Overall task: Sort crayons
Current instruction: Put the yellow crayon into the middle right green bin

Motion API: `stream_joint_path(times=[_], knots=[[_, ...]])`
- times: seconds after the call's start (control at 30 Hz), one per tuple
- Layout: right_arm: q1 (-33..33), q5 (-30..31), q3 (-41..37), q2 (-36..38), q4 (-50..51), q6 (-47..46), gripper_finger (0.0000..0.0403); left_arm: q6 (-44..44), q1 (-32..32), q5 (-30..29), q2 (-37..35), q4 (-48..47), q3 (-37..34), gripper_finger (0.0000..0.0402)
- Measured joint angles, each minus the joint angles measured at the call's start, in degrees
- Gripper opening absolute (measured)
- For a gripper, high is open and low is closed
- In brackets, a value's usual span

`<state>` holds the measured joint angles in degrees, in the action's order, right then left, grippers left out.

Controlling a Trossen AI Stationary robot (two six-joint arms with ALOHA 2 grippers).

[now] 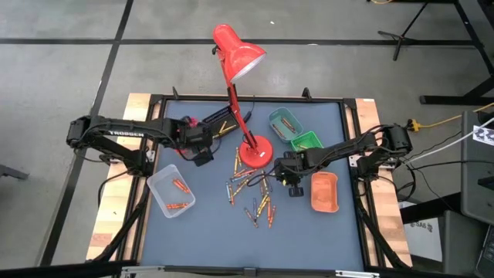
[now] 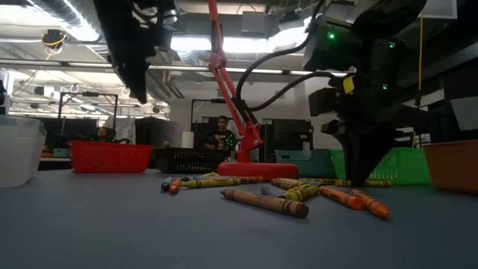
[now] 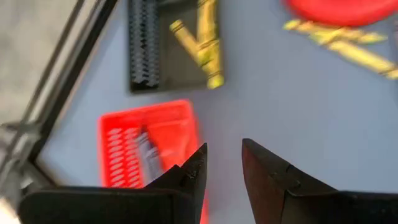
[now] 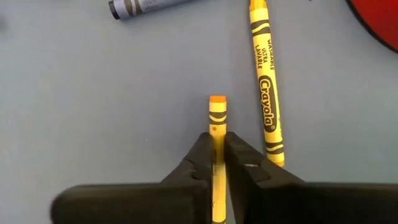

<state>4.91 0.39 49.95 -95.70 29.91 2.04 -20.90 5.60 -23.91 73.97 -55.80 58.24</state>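
While its lower end stays hidden between the fingers, thin orange-yellow crayon pinched in right gripper, one yellow paper-wrapped crayon just beside, blue-grey crayon cut off beyond, left gripper narrowly parted, empty, above red slotted plastic tray.

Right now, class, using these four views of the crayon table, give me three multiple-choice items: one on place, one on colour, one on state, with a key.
1. Where is the clear tray?
A. On the table's left side
B. Under the lamp head
C. Beside the green tray

2. What colour is the crayon between the right gripper's fingers?
A. Blue
B. Orange-yellow
C. Green

3. How is the left gripper?
A. Shut on a crayon
B. Open, holding nothing
C. Out of view

Key: A, the high view shows it left; B, the right wrist view shows that colour; B, a gap shows between its fingers.
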Motion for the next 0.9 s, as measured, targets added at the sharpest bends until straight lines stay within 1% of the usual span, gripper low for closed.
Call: stream_joint_path(times=[0.13, 0.3, 0.4, 0.57, 0.73, 0.9], knots=[[-0.02, 0.03, 0.00, 0.00, 0.00, -0.01, 0.0011, -0.09, -3.37, 2.65, 0.00, 5.79, 0.00, 0.0084], [-0.02, 0.02, 0.06, -0.03, -0.07, 0.00, 0.0022, -2.77, -7.98, 2.91, 0.00, 12.22, 0.00, 0.0084], [-0.02, 0.04, 0.79, -0.18, 0.50, -0.01, 0.0023, -4.78, -10.59, 2.90, 0.00, 13.96, 0.00, 0.0084], [-0.07, 0.44, 3.49, -0.26, 0.58, 0.41, 0.0015, -10.09, -14.39, 2.84, 0.78, 14.32, 0.00, 0.0084], [-0.07, 0.41, 8.15, -0.26, 5.67, 2.84, 0.0017, -11.78, -17.47, 2.24, 3.36, 14.90, 0.07, 0.0084], [-0.07, 0.14, 14.41, -0.24, 14.29, 3.05, 0.0018, -12.00, -19.36, 2.14, 7.26, 16.65, 0.07, 0.0084]])
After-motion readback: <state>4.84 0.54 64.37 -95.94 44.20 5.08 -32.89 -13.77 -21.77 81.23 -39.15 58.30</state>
